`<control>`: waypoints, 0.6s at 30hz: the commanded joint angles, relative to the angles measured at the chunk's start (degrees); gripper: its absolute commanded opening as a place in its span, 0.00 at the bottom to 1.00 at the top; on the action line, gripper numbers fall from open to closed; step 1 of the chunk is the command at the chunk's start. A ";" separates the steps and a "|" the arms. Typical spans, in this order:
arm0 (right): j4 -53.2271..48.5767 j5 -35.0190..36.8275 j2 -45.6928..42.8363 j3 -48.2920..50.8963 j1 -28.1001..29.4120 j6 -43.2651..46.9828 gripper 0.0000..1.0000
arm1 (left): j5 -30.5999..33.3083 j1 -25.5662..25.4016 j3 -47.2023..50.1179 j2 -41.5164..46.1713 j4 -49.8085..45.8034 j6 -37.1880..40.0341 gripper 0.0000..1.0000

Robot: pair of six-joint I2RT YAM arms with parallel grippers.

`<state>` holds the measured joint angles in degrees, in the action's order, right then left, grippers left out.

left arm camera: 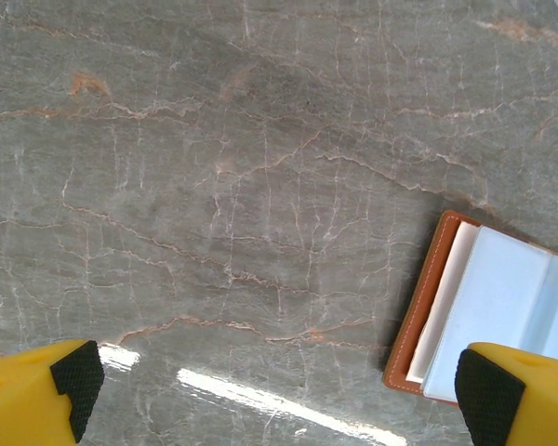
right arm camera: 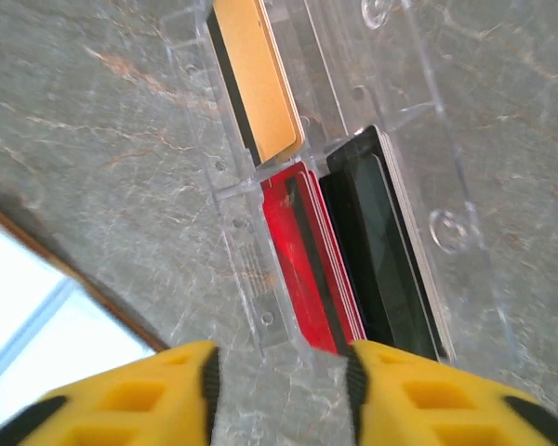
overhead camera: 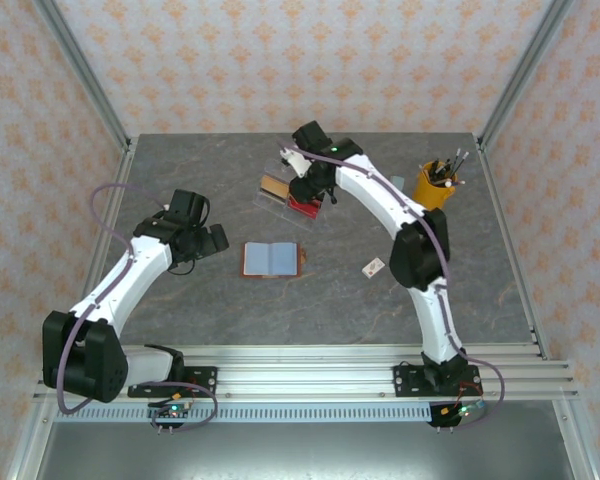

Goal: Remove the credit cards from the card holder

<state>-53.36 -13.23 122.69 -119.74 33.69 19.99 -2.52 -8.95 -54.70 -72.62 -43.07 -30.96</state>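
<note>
Right claw point(right arm camera: 281, 372), partly spread and empty, hangs directly over the credit cards point(right arm camera: 302, 251) in the clear tray point(right arm camera: 428, 111); left claw point(left arm camera: 279, 390), spread wide, sits beside the card holder point(left arm camera: 502, 307) lying open in the middle of the counter point(overhead camera: 340, 305).

The card holder point(overhead camera: 273, 259) lies open and flat like a book, a little way from the clear tray point(right arm camera: 418, 93). It is brown outside and blue-grey inside. The tan card point(right arm camera: 256, 70) sits in one tray slot. The red card point(right arm camera: 312, 251) and the black card point(right arm camera: 381, 242) sit side by side in separate slots.
</note>
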 commanded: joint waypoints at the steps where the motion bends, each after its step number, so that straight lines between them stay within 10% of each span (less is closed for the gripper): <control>1: 6.86 2.22 -11.89 8.72 -0.38 -10.13 0.49 | 1.32 1.36 -0.43 2.76 -0.27 -2.22 1.00; 10: 29.15 28.47 -40.90 41.33 -0.94 -19.28 0.99 | 12.99 2.18 -0.78 10.48 5.60 2.81 1.00; 18: 38.26 46.73 -52.56 60.93 -8.59 -25.94 1.00 | 22.89 2.18 7.45 13.71 20.36 8.30 1.00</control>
<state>-20.34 22.13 71.05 -63.66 27.46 -1.56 13.02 -7.11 -50.37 -58.54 -30.04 -26.17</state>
